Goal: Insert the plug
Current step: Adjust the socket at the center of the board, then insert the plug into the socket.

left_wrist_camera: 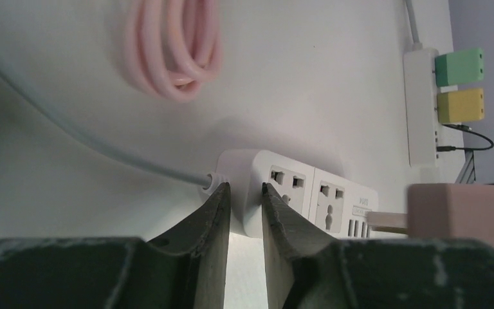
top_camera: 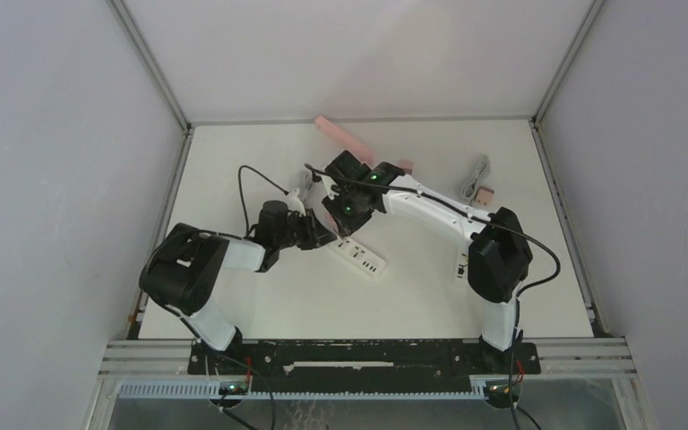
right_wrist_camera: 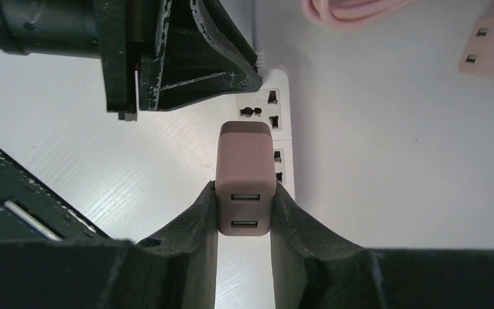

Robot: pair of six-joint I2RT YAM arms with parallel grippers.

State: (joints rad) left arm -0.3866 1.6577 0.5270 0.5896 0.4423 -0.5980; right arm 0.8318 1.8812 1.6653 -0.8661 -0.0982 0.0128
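**Fig.** Top, L-wrist & R-wrist views. Right claw (right_wrist_camera: 244, 193) is closed on a dusty-pink, block-shaped USB charger plug (right_wrist_camera: 244, 154), its fingers (right_wrist_camera: 199, 219) pressed against the plug's two flanks. The plug's two USB ports face the wrist camera. The plug hangs over the white plastic multi-socket power strip (top_camera: 363, 258), which lies flat near the centre of the white bench (top_camera: 269, 305), at an angle to the near edge. In the L-wrist view a metal prong (left_wrist_camera: 386, 221) projects from the plug toward the strip's socket face. Its tip is near the face but not seated; contact cannot be told. Left claw (left_wrist_camera: 244, 190) sits at the strip's cable end, jaws almost together w/ only a slim gap; whether it nips the strip cannot be told. A coiled pink cable (left_wrist_camera: 173, 51) lies toward the far edge. A narrow white adapter bar (left_wrist_camera: 420, 109) carrying a green block plug (left_wrist_camera: 460, 66) & a yellow block plug (left_wrist_camera: 461, 105) lies on the strip's right-edge side. A grey cable bundle (top_camera: 477, 175) rests near the far right corner
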